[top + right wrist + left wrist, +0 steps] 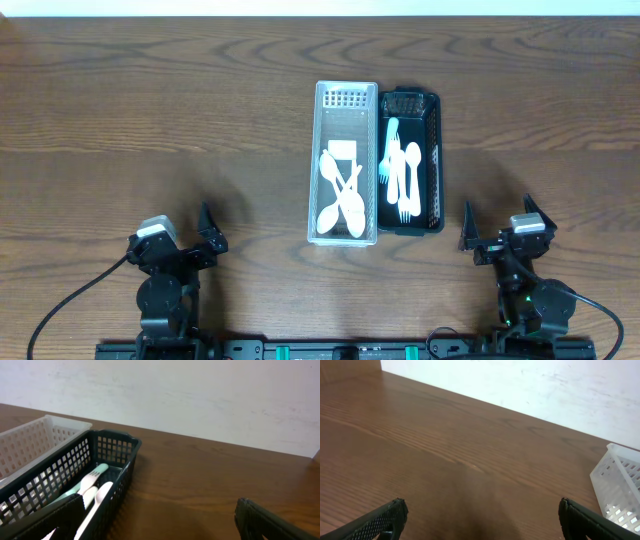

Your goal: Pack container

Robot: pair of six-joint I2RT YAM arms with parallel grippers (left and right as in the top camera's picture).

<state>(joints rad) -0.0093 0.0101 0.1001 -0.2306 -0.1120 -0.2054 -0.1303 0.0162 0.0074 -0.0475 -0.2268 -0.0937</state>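
A white slotted basket [318,150] stands mid-table and holds white spoons [340,205]. Touching its right side is a black basket [437,120] holding pale plastic forks and spoons [402,170]. My left gripper [212,232] is open and empty near the front left, far from the baskets. My right gripper [497,224] is open and empty at the front right, just right of the black basket. The left wrist view shows the white basket's corner [619,487] at the far right edge. The right wrist view shows the black basket [112,452], cutlery [95,487] and open fingers [160,520].
A dark wooden table [150,120] carries everything. A white wall [200,395] runs along the table's far edge. Black cables [60,310] trail from both arm bases at the front edge.
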